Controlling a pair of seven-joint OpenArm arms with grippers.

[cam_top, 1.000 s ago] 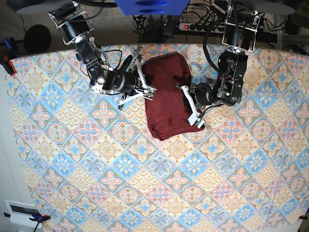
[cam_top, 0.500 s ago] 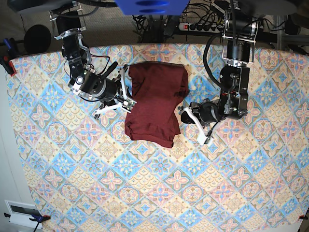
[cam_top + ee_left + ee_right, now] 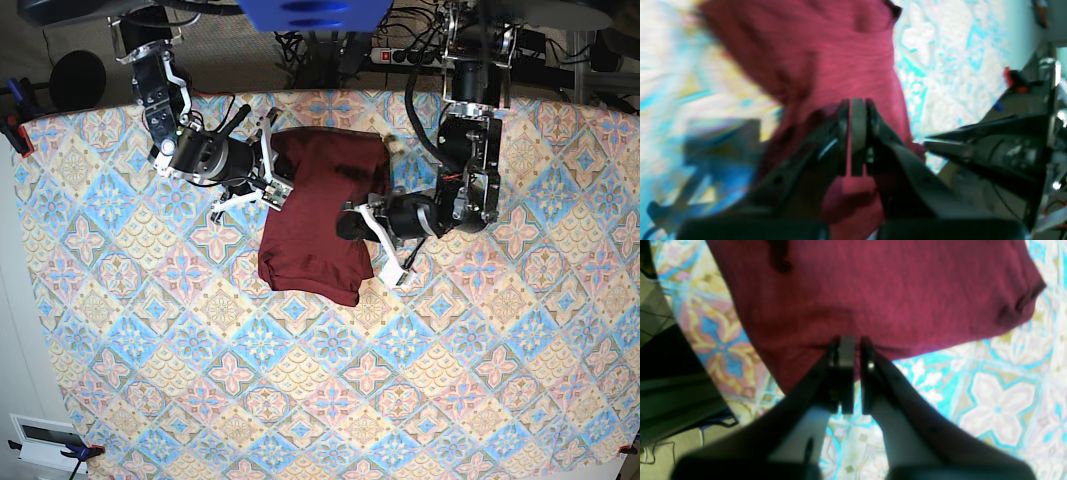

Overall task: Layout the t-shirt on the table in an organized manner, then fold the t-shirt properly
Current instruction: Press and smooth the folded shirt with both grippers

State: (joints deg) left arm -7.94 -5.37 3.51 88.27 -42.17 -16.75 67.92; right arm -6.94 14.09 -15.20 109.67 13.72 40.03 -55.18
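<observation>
Maroon t-shirt point(image 3: 318, 215) lies upper centre on the patterned table point(image 3: 180, 370) — my left hand point(image 3: 857, 136), fingers together, over it; my right hand point(image 3: 853, 373) — parting unclear.

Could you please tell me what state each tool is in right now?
Left tool: closed, over the t-shirt; no grip on it visible.
Right tool: cannot be told whether closed or slightly open.

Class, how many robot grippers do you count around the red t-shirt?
2: the left gripper at its right side, the right gripper at its left.
</observation>
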